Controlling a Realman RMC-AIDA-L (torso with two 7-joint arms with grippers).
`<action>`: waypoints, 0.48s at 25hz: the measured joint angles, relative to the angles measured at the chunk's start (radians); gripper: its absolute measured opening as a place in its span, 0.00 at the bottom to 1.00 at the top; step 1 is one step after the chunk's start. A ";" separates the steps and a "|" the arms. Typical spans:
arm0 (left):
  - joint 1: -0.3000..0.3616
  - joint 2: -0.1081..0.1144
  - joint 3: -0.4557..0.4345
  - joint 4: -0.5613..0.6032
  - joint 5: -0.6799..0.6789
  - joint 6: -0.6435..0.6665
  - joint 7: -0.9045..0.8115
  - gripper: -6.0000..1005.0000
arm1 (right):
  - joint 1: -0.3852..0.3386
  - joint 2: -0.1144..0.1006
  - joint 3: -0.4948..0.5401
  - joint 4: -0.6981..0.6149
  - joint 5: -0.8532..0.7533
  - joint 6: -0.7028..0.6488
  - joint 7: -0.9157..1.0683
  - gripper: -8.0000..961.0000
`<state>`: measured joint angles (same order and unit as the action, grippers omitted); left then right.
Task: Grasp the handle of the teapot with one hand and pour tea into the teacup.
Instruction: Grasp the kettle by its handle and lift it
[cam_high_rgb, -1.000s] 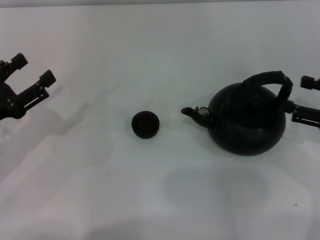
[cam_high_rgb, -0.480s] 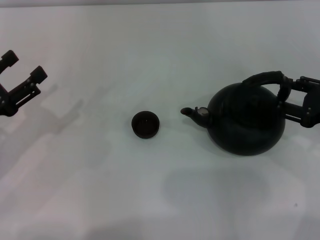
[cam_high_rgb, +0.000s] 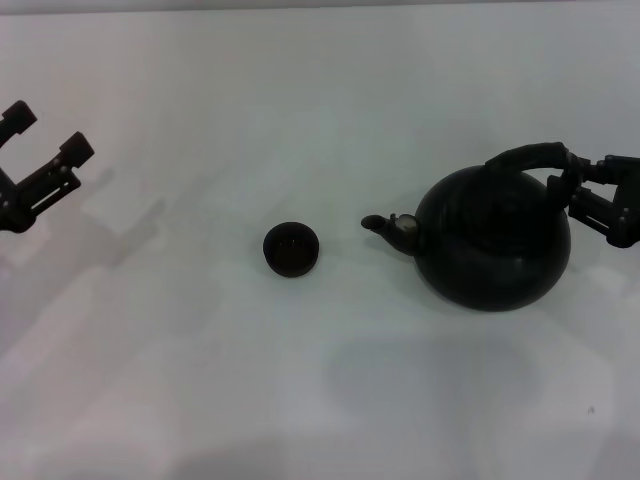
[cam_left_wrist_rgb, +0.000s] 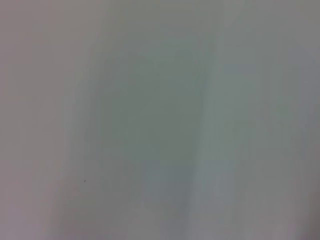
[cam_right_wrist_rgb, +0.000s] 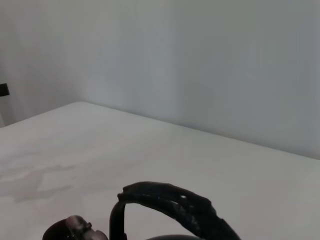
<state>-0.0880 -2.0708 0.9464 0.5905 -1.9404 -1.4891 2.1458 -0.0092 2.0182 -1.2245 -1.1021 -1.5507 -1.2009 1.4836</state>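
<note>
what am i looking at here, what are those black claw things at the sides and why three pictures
It is a two-armed robot seen through its own cameras. The head view looks down at a white table. On it stand a big black teapot and a small dark teacup, apart from each other. The left claw is open and idle at the table's far left. The right claw is at the teapot's handle, at its rear end; whether it grips is unclear. The right wrist view shows that handle close up. The left wrist view shows only blank surface.

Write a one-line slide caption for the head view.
Right gripper reaches the teapot handle; teacup waits beside the spout; left gripper idles open.
</note>
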 joint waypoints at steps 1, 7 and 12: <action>-0.001 0.000 0.000 0.000 0.000 0.000 0.000 0.87 | 0.000 0.000 0.000 0.000 0.000 0.000 0.000 0.39; -0.002 0.000 0.000 -0.001 0.000 0.001 0.000 0.87 | 0.000 0.000 -0.004 0.001 0.000 0.000 -0.003 0.28; -0.003 0.000 0.000 -0.008 0.000 0.000 0.001 0.87 | 0.002 0.003 -0.006 0.010 0.001 0.000 -0.014 0.22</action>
<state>-0.0915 -2.0708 0.9464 0.5830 -1.9404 -1.4888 2.1466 -0.0076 2.0215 -1.2304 -1.0920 -1.5496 -1.2012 1.4697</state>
